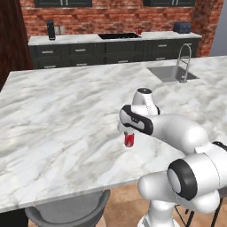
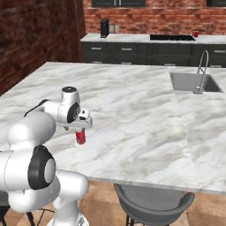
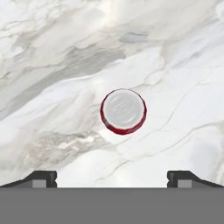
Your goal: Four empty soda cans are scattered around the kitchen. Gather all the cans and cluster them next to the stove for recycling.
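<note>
Nearest the base, a grey chair sat tucked under the front edge of the marble worktop. Just past that edge the tool hung straight above an upright red can, its fingers spread wide and not touching it. From the hand camera the can's silver top sat centred between the two fingertips, with bare marble all around it. From the right side the can stood right under the tool, near the worktop's front. Farther back and to the right, a sink with a curved tap was set into the worktop. Beyond, against the brick wall, a dark cabinet run carried a black stove. A second can stood just to its right, a dark toaster farther right, and a tall dark appliance at the left end.
</note>
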### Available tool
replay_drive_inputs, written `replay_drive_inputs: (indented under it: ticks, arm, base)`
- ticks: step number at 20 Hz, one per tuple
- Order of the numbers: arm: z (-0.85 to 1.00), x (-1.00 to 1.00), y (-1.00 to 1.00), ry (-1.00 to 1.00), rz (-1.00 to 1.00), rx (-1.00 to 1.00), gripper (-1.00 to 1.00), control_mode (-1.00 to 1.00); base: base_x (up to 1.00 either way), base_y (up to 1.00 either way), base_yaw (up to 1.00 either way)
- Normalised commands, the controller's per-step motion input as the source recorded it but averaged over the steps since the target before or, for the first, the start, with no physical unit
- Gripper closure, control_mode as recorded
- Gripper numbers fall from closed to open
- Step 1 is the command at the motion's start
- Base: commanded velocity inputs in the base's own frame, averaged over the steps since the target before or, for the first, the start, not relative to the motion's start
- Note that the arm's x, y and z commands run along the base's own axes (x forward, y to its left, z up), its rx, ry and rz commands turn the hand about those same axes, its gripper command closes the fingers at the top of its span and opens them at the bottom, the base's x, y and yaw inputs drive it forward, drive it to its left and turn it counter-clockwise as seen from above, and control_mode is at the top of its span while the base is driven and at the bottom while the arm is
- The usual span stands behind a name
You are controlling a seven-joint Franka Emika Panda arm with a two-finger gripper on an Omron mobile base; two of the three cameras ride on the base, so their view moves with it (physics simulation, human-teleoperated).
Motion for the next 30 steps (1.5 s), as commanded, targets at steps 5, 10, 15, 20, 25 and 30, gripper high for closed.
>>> replay_drive_inputs:
  ticks: [5,10,15,20,25,30]
  arm:
    - [-0.15,0.17,0.0,0.0,0.0,0.0,-1.0,-1.0]
    - [-0.12,0.14,0.0,0.0,0.0,0.0,-1.0,-1.0]
    - [-0.05,0.09,0.0,0.02,0.0,0.0,-1.0,-1.0]
    - [-0.08,0.12,0.0,0.01,0.0,0.0,-1.0,-1.0]
    - [-0.1,0.14,0.0,0.01,0.0,0.0,-1.0,-1.0]
    - [-0.09,0.03,0.0,0.02,0.0,0.0,-1.0,-1.0]
  base:
    - [0.0,0.0,0.0]
    - [0.0,0.0,0.0]
    - [0.0,0.0,0.0]
    - [0.0,0.0,0.0]
    - [0.0,0.0,0.0]
    - [0.0,0.0,0.0]
